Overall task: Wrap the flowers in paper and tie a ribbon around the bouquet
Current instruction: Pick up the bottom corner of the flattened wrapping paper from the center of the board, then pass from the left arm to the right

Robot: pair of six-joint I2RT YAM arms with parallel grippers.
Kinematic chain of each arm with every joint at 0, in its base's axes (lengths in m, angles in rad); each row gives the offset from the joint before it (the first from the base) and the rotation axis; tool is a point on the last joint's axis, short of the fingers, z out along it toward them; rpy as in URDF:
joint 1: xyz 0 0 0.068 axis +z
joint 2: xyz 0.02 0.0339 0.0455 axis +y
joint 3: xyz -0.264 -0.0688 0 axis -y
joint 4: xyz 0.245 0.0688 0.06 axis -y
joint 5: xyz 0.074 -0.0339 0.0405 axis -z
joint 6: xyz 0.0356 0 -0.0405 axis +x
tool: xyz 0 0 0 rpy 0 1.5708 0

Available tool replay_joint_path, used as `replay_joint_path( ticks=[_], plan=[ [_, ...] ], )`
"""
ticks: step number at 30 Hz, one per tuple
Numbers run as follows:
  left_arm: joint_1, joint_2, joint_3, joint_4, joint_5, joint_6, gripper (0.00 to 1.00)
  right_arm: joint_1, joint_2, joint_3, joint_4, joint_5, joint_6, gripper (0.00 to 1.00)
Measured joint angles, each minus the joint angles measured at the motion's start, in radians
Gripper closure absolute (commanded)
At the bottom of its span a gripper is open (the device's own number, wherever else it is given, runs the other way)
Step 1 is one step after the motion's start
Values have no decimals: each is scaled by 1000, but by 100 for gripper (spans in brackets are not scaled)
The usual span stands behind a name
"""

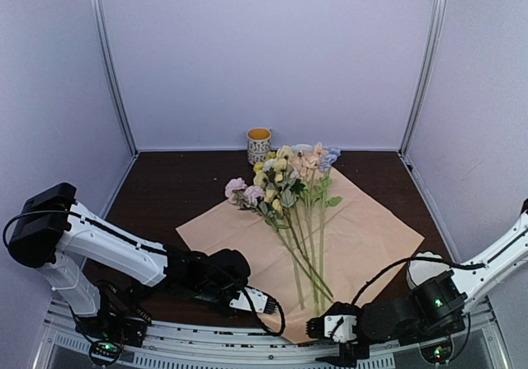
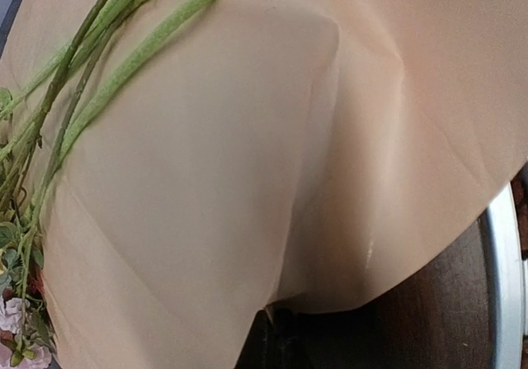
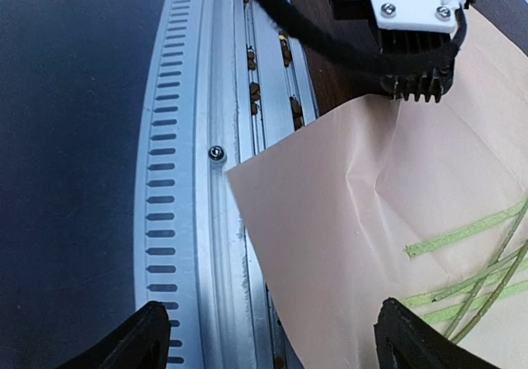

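Our left tool (image 1: 262,303) is pinched shut on the near edge of the paper (image 1: 371,237); our right tool (image 3: 276,332) gapes open facing its near corner. The flowers (image 1: 289,187) lie on it, stems toward that corner.

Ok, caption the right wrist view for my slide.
Open right gripper hovers over the paper corner at the rail; left gripper pinches its edge beside the flower stems.
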Motion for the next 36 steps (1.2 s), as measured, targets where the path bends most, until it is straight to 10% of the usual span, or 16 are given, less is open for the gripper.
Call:
replay_joint_path(
  ticks=[4, 7, 11, 22, 28, 36],
  plan=[
    [7, 0, 0, 0, 13, -6, 100, 12, 168, 79, -14, 100, -34, 25],
    [11, 0, 0, 0, 23, -10, 100, 12, 228, 126, -14, 142, -51, 67],
    [23, 0, 0, -1, 42, -23, 100, 12, 236, 133, -18, 167, -65, 100],
    [35, -1, 0, -2, 65, -73, 100, 12, 209, 140, -39, 167, -87, 100],
    [39, -11, 15, -34, 64, -93, 40, 12, 200, 142, -54, 156, -99, 100],
    [79, -117, 187, -211, 174, -153, 39, -7, 183, 167, -96, 118, -133, 100]
  ],
)
